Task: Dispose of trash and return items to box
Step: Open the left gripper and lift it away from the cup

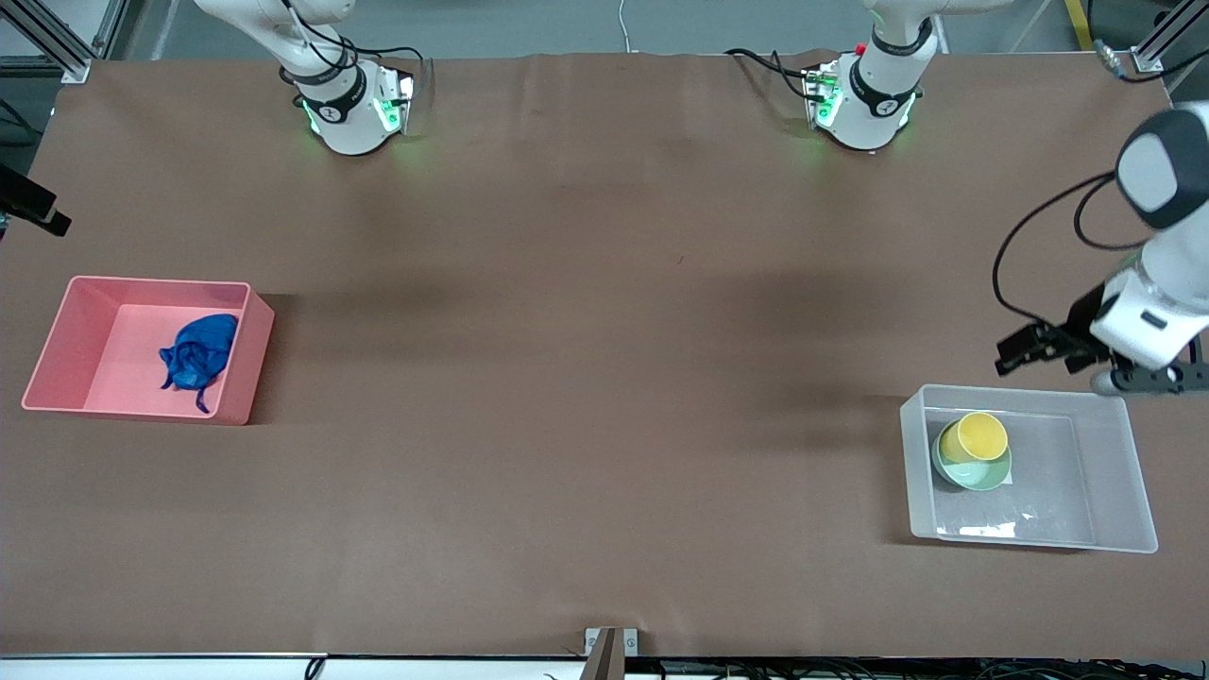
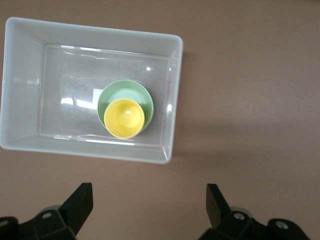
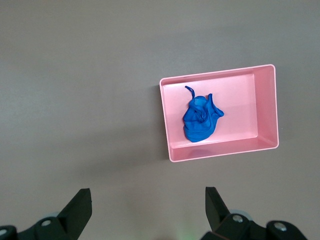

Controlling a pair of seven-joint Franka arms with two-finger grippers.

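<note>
Box (image 1: 1129,472) holding 1 cup (image 1: 982,436), 1 bowl (image 1: 978,469), 1 wad (image 1: 198,351) in pink bin (image 1: 57,340)

A: What's the table (image 1: 586,378) covered in?
B: A matt brown sheet, smooth, with faint creases along the edge by the arm bases.
A: And the clear box (image 1: 1129,472)?
B: Translucent plastic, glossy, with bright glints on its floor.
A: The things inside?
B: The yellow cup (image 1: 982,436) and green bowl (image 1: 978,472) look like smooth plastic with a soft sheen.
A: The pink bin (image 1: 66,331)?
B: Opaque plastic, smooth, low gloss.
A: The blue wad (image 1: 198,349)?
B: Thin wrinkled cloth, matt.
</note>
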